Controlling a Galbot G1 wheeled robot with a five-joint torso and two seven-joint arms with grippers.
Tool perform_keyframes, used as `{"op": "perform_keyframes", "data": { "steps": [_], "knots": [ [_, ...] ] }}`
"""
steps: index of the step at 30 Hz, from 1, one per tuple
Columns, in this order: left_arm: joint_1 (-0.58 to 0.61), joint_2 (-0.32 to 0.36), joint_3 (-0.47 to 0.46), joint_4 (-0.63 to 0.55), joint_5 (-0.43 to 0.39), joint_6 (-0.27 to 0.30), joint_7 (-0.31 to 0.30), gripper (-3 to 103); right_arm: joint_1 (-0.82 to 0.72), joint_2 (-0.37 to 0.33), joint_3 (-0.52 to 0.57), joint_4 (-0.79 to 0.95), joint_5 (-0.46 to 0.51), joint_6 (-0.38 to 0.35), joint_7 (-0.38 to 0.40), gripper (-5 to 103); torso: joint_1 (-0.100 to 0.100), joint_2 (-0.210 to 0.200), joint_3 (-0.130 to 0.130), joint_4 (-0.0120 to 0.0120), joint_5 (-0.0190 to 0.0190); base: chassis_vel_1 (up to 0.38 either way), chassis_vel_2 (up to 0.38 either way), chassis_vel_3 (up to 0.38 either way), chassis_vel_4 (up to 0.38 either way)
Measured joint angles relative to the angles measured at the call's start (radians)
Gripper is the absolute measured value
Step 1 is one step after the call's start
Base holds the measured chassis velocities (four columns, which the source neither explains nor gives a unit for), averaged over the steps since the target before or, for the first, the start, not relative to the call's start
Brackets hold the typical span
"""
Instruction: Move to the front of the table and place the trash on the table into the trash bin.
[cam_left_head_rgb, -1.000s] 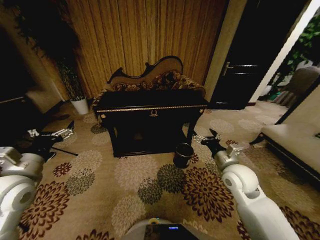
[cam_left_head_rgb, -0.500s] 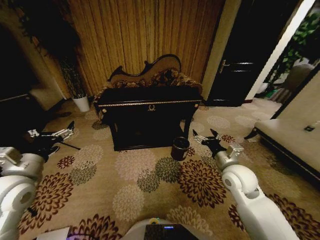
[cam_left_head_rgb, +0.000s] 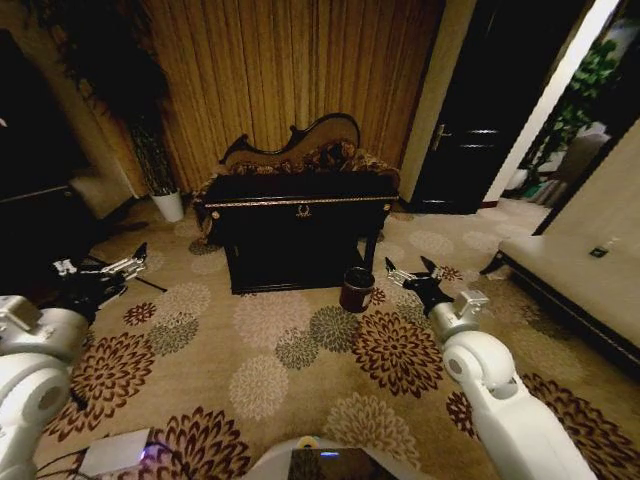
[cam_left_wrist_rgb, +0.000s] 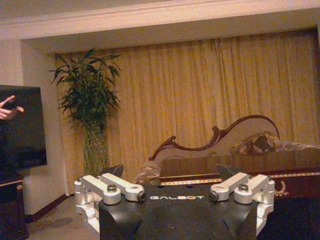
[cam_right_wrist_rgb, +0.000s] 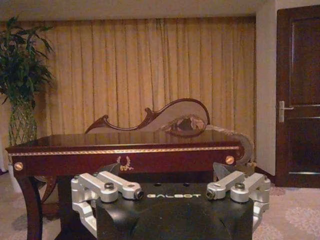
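Note:
The glossy black table (cam_left_head_rgb: 300, 205) with its gold trim stands ahead against the curtain, across a stretch of carpet. It shows as well in the left wrist view (cam_left_wrist_rgb: 240, 167) and the right wrist view (cam_right_wrist_rgb: 125, 147). Its top is dark and seen at a low angle, so I cannot make out the trash on it. The small dark trash bin (cam_left_head_rgb: 357, 289) stands on the carpet by the table's front right leg. My left gripper (cam_left_head_rgb: 100, 268) is held out low at the left, open and empty. My right gripper (cam_left_head_rgb: 410, 268) hangs open and empty just right of the bin.
A carved-back sofa (cam_left_head_rgb: 300, 150) sits behind the table. A white plant pot (cam_left_head_rgb: 168, 205) stands to its left and a dark door (cam_left_head_rgb: 470, 130) to its right. A long seat (cam_left_head_rgb: 570, 280) lines the right side. A white device (cam_left_head_rgb: 115, 452) lies on the carpet near me.
The whole head view has shifted: table and bin sit slightly higher and smaller, with more carpet below and the white device now in sight. Both arms hold the same pose.

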Motion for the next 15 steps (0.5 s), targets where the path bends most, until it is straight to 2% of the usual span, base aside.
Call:
{"op": "perform_keyframes", "data": {
  "steps": [4,7,15],
  "knots": [
    [0.0,-0.002,0.004,-0.002,-0.002,-0.022,0.0,100,-0.002,0.002,0.001,0.001,-0.002,0.006,0.0,100,0.001,0.0,0.0,-0.0005,0.0,0.0,0.0,0.0,0.0],
    [-0.002,-0.007,0.008,-0.006,-0.01,-0.048,0.001,100,0.0,0.002,0.002,-0.002,-0.006,0.043,0.001,100,-0.001,0.0,0.0,0.0,0.0,0.0,0.0,0.0,0.0],
    [0.008,-0.01,0.0,-0.014,-0.009,-0.055,0.014,100,-0.005,-0.006,0.006,0.021,-0.011,0.047,0.0,100,-0.001,0.0,0.0,-0.0002,0.0,0.0,0.0,0.0,0.0]
  ]
}}
